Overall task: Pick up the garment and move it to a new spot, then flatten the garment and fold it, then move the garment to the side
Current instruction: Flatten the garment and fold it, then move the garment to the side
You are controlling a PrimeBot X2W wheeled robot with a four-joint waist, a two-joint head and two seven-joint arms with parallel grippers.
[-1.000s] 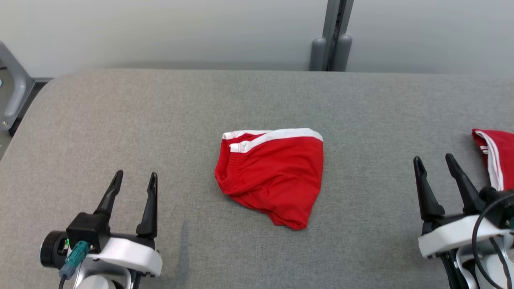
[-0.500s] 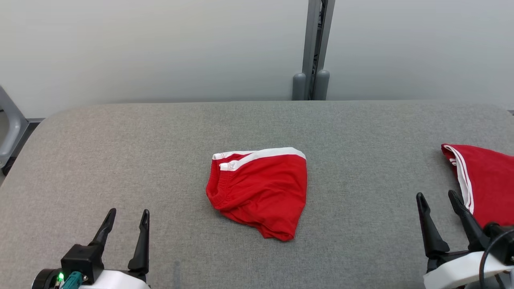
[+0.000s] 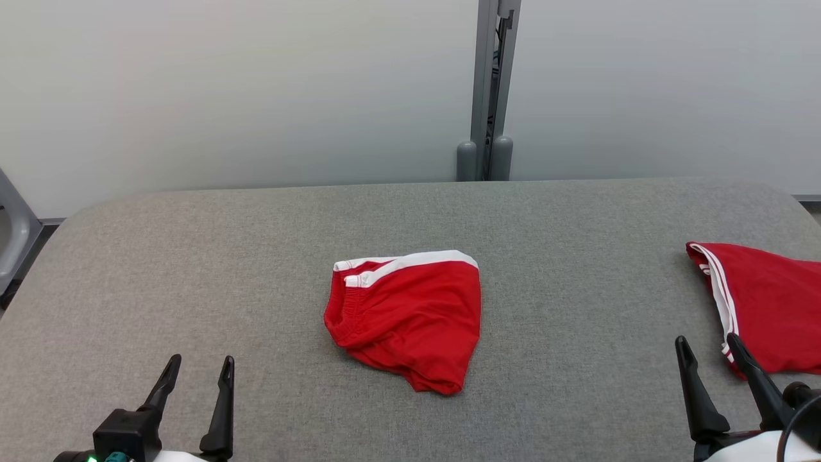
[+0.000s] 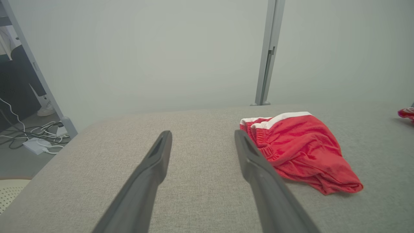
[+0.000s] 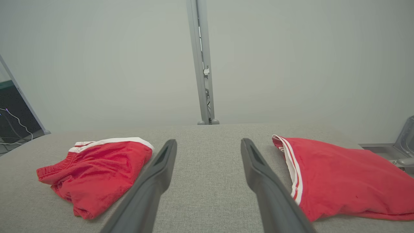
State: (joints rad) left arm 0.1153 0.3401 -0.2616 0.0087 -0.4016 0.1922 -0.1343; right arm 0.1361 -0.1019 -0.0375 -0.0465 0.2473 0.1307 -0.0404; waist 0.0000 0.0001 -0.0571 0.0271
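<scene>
The garment (image 3: pixel 770 308) is red with white striped trim along its left edge and lies flat at the table's right end; it also shows in the right wrist view as the garment (image 5: pixel 343 181) and far right as the garment (image 4: pixel 407 112). No lettering or tag shows. My right gripper (image 3: pixel 706 342) hovers open just in front of its near left corner, not touching it; in its own view the right gripper (image 5: pixel 209 143) has empty fingers. My left gripper (image 3: pixel 200 362) is open and empty at the near left, as the left gripper (image 4: pixel 203 137) also shows.
A second red piece (image 3: pixel 410 314) with a white band and a gathered elastic edge lies bunched at the middle of the grey fabric table (image 3: pixel 192 256). A grey post (image 3: pixel 487 96) stands behind the table against a pale wall. Cables (image 4: pixel 32 139) lie on the floor beyond the left end.
The head camera has tilted up and shifted, so more wall and more of the right garment show. Both grippers sit lower in the picture and stay open. The clothes have not moved.
</scene>
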